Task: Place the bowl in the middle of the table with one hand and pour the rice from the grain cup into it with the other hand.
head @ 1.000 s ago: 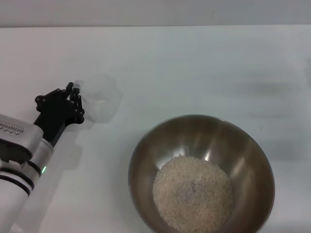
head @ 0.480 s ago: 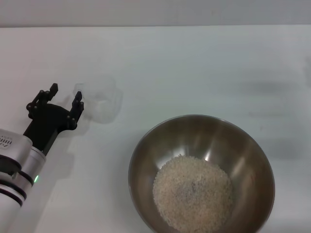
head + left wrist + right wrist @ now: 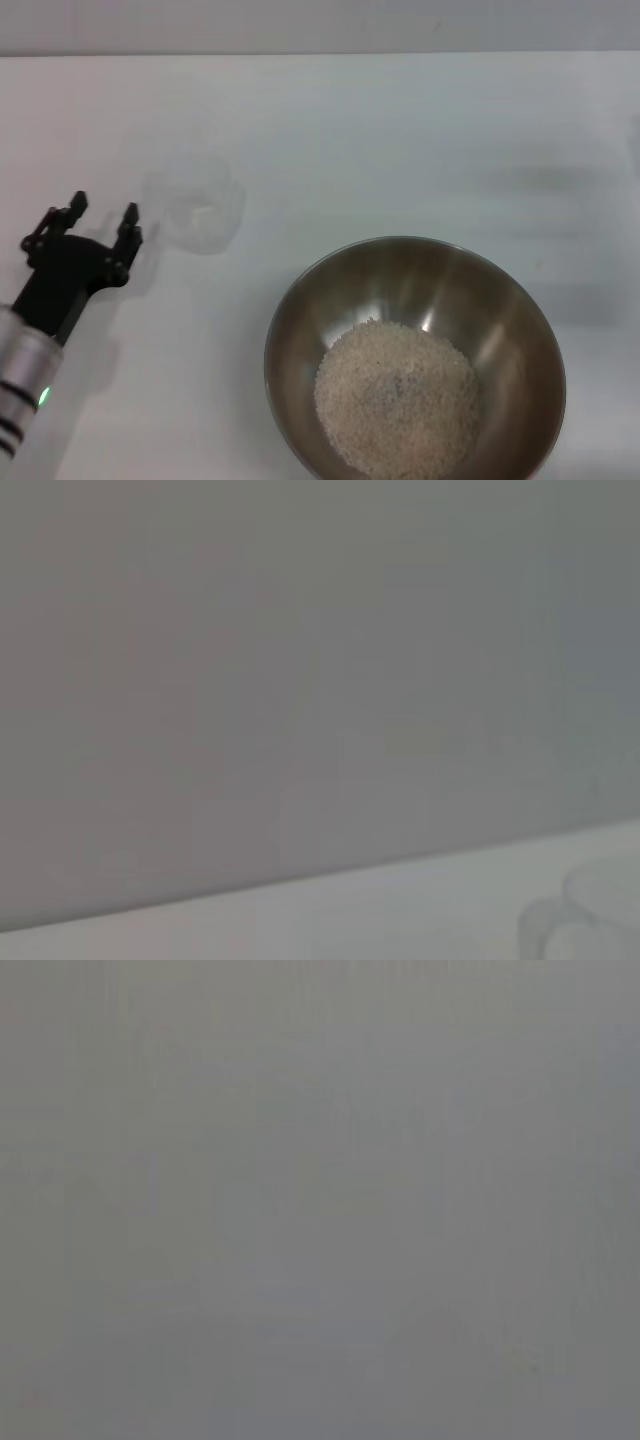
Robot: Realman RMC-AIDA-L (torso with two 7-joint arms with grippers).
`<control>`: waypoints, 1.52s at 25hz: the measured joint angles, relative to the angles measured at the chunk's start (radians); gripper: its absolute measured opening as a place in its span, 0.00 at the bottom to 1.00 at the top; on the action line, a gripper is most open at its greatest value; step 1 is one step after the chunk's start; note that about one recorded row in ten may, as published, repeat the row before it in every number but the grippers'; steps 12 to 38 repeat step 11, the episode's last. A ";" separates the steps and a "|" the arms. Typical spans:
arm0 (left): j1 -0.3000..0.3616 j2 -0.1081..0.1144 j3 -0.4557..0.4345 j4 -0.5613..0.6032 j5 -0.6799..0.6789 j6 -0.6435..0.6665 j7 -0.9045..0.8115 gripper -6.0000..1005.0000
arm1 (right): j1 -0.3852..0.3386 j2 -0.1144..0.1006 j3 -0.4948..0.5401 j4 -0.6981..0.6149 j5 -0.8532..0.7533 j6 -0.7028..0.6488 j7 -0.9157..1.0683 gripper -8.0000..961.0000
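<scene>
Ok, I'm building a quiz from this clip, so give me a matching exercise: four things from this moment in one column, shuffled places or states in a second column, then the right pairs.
Things:
1. rice
2. grain cup
3. left gripper
4. bowl

Places or states:
A. open, just off the cup's left side
B. heaped inside the bowl
C. on the table, near edge, right of centre
D. standing on the table, released, no rice visible in it

Pairs: 1-B, 2-D, 3-A, 4-C
</scene>
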 joint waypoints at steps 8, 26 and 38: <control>0.052 0.000 0.039 0.042 -0.001 0.229 -0.207 0.59 | -0.014 0.022 0.012 0.000 -0.001 0.018 -0.004 0.52; 0.038 -0.002 0.034 0.042 -0.006 0.235 -0.217 0.59 | -0.019 0.027 0.010 0.000 -0.004 0.019 -0.005 0.52; 0.038 -0.002 0.034 0.042 -0.006 0.235 -0.217 0.59 | -0.019 0.027 0.010 0.000 -0.004 0.019 -0.005 0.52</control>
